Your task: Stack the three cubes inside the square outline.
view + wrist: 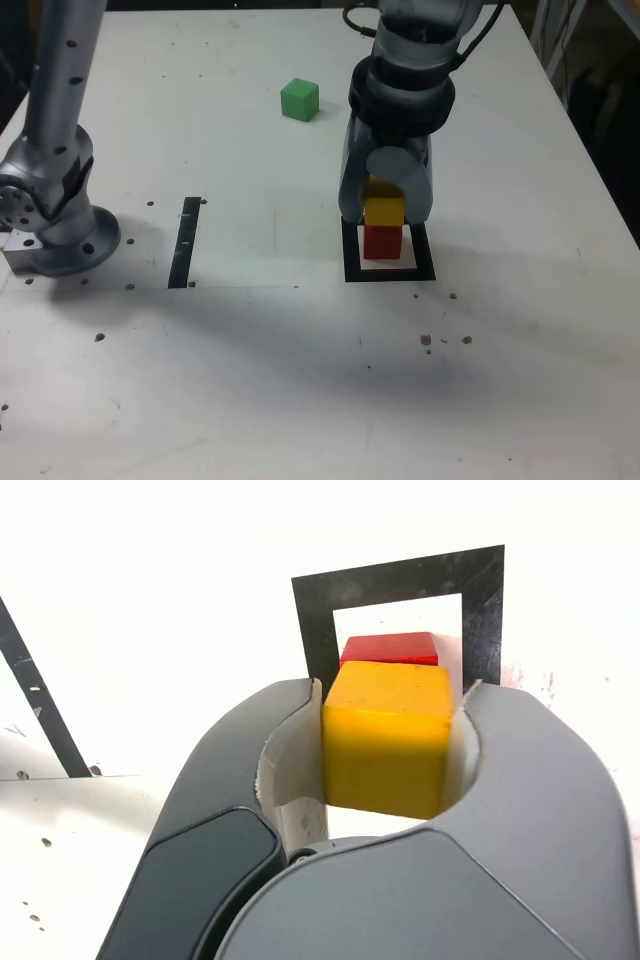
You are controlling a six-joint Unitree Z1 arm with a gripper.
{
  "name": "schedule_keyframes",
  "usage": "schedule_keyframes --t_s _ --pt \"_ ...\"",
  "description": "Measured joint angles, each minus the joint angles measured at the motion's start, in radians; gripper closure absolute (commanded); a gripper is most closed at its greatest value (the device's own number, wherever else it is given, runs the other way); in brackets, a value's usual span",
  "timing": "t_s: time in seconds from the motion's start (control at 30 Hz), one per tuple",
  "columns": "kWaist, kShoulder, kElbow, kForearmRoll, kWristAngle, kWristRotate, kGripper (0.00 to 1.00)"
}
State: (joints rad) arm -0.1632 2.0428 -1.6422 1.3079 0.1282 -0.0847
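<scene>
Since the yellow cube (pixel 388 742) looks light and stiff, take opposite side faces, gently; it's between the claw's (pixel 388 695) fingers, grip or release unclear, above the red cube (pixel 382 243) inside the square outline (pixel 352 262). Green cube (pixel 300 100) sits apart on the table (pixel 240 390), clear of your work.
</scene>
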Motion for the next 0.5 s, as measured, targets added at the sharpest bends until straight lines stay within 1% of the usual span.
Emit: schedule_keyframes --t_s 0.17,0.33,0.43,0.5 --pt "0.000 0.016 0.000 0.001 -0.007 0.004 0.22" --pt "0.003 0.019 0.000 0.001 -0.006 0.005 0.06" --pt "0.005 0.010 0.001 0.001 0.007 0.005 0.01" --pt "0.005 -0.020 0.003 0.006 0.024 0.003 0.01"
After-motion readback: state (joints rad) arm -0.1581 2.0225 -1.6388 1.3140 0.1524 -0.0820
